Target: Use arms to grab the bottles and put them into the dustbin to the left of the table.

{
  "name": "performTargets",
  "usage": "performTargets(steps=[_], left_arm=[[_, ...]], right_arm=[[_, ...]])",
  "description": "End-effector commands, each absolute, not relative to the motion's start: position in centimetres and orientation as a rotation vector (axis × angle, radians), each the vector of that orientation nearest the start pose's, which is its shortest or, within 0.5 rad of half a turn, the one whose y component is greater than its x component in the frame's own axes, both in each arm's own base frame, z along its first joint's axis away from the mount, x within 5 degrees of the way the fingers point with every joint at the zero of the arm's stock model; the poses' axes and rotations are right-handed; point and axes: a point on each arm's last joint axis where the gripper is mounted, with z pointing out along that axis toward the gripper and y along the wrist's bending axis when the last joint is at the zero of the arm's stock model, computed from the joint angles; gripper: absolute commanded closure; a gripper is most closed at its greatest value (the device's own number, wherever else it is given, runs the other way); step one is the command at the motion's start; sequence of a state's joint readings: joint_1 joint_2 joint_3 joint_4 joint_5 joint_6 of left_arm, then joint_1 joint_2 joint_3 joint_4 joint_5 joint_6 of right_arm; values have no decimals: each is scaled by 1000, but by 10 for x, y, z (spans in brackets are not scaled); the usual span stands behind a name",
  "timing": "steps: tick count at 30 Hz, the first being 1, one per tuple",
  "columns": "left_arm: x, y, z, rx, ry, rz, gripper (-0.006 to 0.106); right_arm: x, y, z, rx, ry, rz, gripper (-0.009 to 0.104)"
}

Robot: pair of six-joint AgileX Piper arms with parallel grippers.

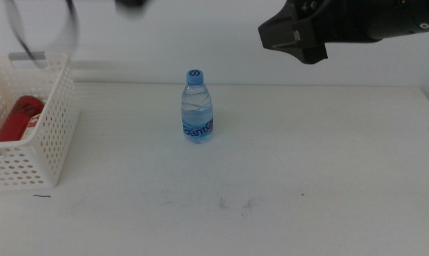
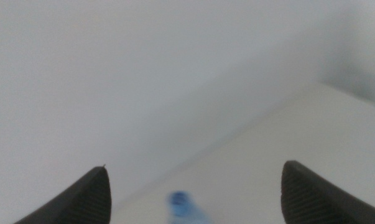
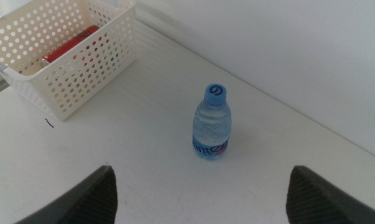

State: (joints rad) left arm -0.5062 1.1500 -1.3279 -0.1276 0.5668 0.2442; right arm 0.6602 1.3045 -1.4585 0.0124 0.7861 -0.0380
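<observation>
The small clear water bottle (image 1: pixel 197 107) with a blue cap stands upright at mid-table; it also shows in the right wrist view (image 3: pixel 211 127) and as a blur in the left wrist view (image 2: pixel 181 202). The white perforated dustbin (image 1: pixel 47 142) stands at the table's left and holds the red soda can (image 1: pixel 18 117). The yellow juice bottle is out of view. My right gripper (image 3: pixel 201 169) is open and empty, high above the table to the right of the bottle (image 1: pixel 299 39). My left gripper (image 2: pixel 196 167) is open and empty, raised high on the near side of the bottle.
The dustbin (image 3: pixel 81 68) with the red can (image 3: pixel 69 45) also shows in the right wrist view. A black cable (image 1: pixel 25 39) hangs above the bin. Faint dark scuffs (image 1: pixel 235 203) mark the white table's front area. A wall runs behind the table's far edge.
</observation>
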Motion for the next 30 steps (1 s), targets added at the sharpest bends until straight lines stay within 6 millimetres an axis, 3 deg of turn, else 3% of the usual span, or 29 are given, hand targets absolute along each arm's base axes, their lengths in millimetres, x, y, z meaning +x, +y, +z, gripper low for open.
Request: performTargets(steps=[1, 3, 6, 8, 11, 17, 30], left_arm=[[217, -121, 406, 595, 1674, -238, 7], [224, -123, 359, 581, 1528, -236, 7], [233, -118, 284, 479, 1563, -363, 7], [242, -116, 250, 465, 1623, -378, 7], [257, -120, 216, 466, 1713, -378, 7], [279, -133, 176, 490, 1764, -409, 7], [342, -156, 133, 409, 1777, -417, 7]], right_arm=[[219, 170, 441, -727, 2004, 378, 7], [219, 170, 441, -727, 2004, 378, 7], [220, 171, 440, -728, 2007, 378, 7], [220, 171, 440, -729, 2008, 374, 7], [220, 171, 440, -729, 2008, 374, 7], [220, 171, 440, -729, 2008, 374, 7], [220, 171, 440, -729, 2008, 374, 7]])
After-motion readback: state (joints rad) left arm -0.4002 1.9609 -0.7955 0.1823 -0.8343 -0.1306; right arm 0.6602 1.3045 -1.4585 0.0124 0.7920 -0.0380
